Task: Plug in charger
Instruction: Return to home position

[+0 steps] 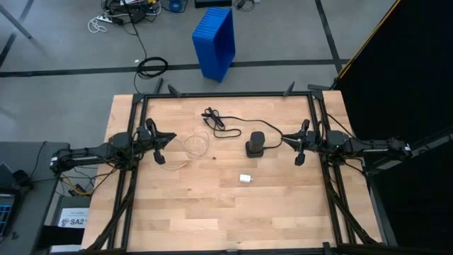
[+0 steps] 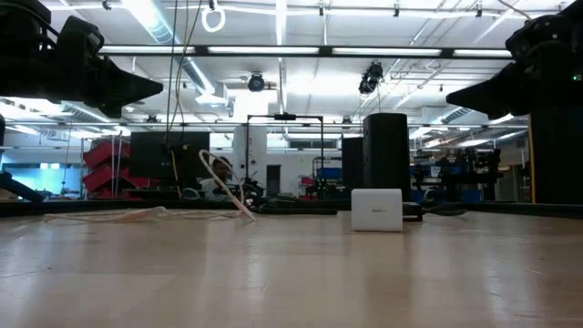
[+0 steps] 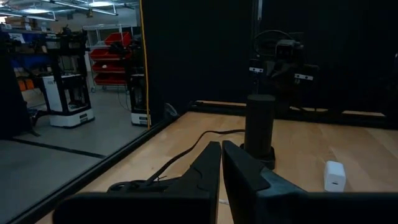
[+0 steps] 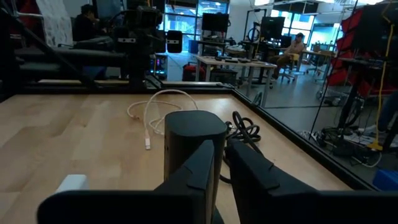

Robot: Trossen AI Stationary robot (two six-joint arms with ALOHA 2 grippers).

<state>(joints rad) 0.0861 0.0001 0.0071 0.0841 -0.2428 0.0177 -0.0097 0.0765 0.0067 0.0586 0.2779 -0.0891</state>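
Jaws closed on both sides, nothing held. Left jaws at left edge of desk, right jaws at right edge, both pointing inward and clear of the surface. Left arm and right arm prob. at or v. near rest pose.

Charger adapter loose on bare desk, approx. midway betw. the arms, on the front-edge side of the black outlet and apart from it. Somewhat nearer right jaws than left, but off to one side of their line. Directly ahead of right jaws: the outlet, not the adapter. Long axis too small to judge from above, maybe roughly across the desk.

White cable not joined to adapter: loosely looped just beside left jaws, well apart from adapter. For any re-plug, likely cable for left, adapter + outlet for right. Black cord trailing from outlet side toward back edge.

Low view adds height: adapter's broad face toward camera, one loop of cable arching up off the desk. Also stacks adapter against outlet as if touching, whereas overhead and left wrist view show a clear gap. Right wrist view: outlet filling foreground, only a corner of adapter showing, people at benches in room beyond.
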